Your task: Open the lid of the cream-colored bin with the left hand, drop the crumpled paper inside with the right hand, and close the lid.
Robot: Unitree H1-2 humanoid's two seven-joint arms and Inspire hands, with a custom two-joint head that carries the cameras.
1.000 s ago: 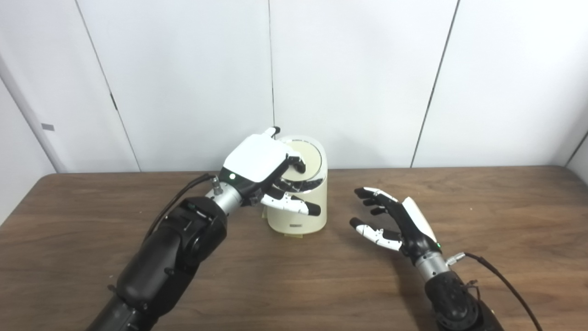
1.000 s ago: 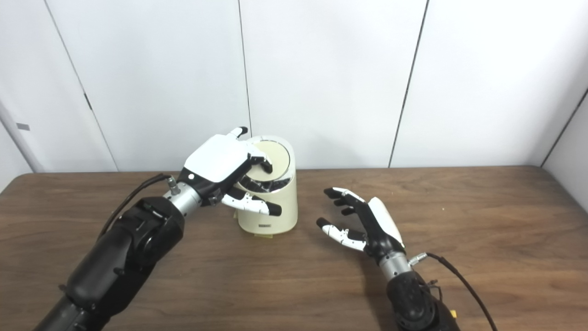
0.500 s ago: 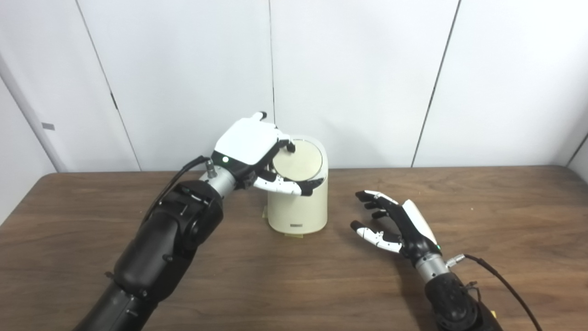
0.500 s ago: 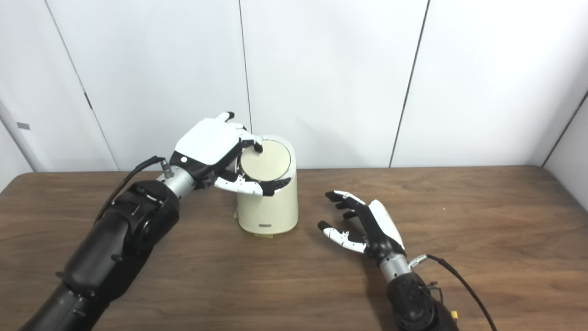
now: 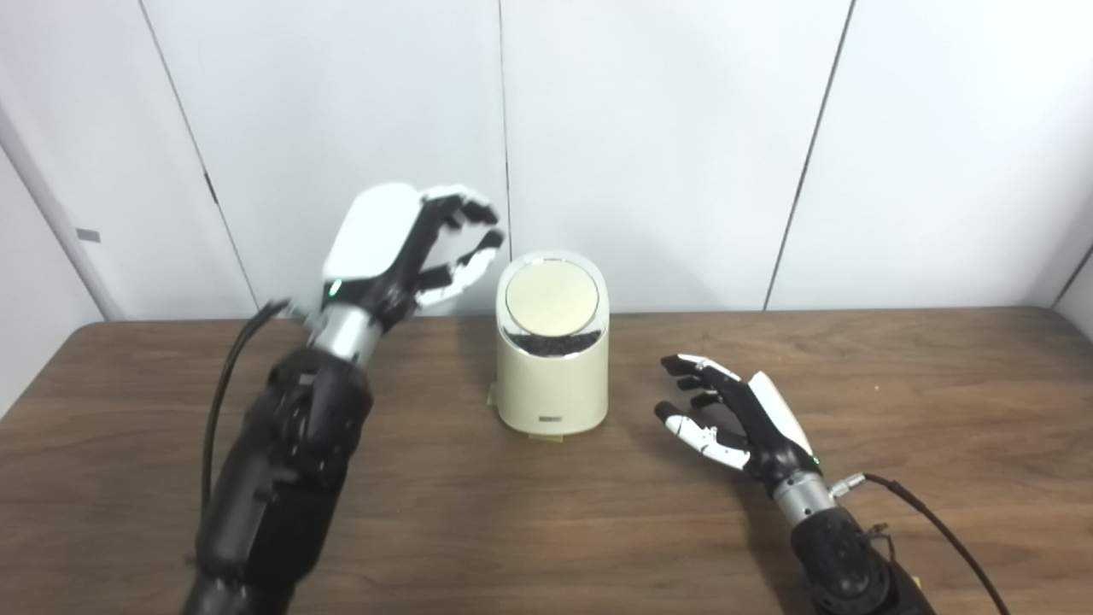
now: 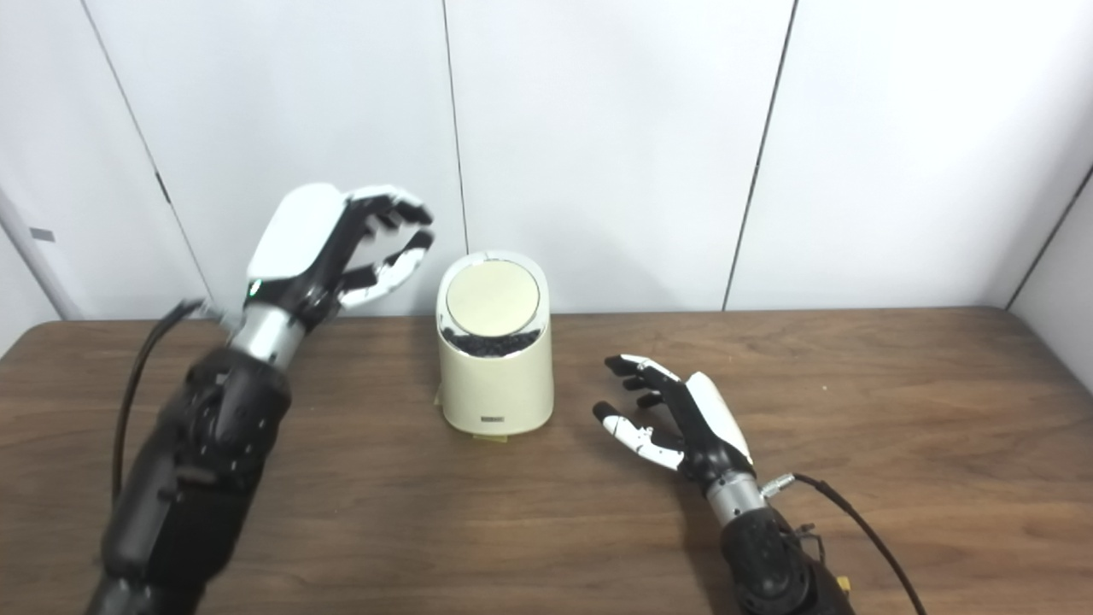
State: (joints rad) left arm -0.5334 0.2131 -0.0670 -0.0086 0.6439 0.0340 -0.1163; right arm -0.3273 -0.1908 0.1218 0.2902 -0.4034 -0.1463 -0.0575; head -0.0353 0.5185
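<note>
The cream-colored bin (image 5: 552,376) stands on the brown table near the back wall. Its round lid (image 5: 552,297) lies flat in the slanted top, with a dark gap below it. My left hand (image 5: 401,243) is raised up and to the left of the bin, apart from it, fingers half-curled and empty. My right hand (image 5: 739,418) rests low over the table to the right of the bin, open and empty, palm toward the bin. No crumpled paper shows in either view.
The wooden table (image 5: 897,384) spreads wide on both sides of the bin. White wall panels (image 5: 666,128) stand right behind it. A black cable (image 5: 935,521) trails from my right wrist.
My left hand let go of the lid and lifted up and to the left, away from the bin. The lid now lies shut. My right hand has barely moved.
</note>
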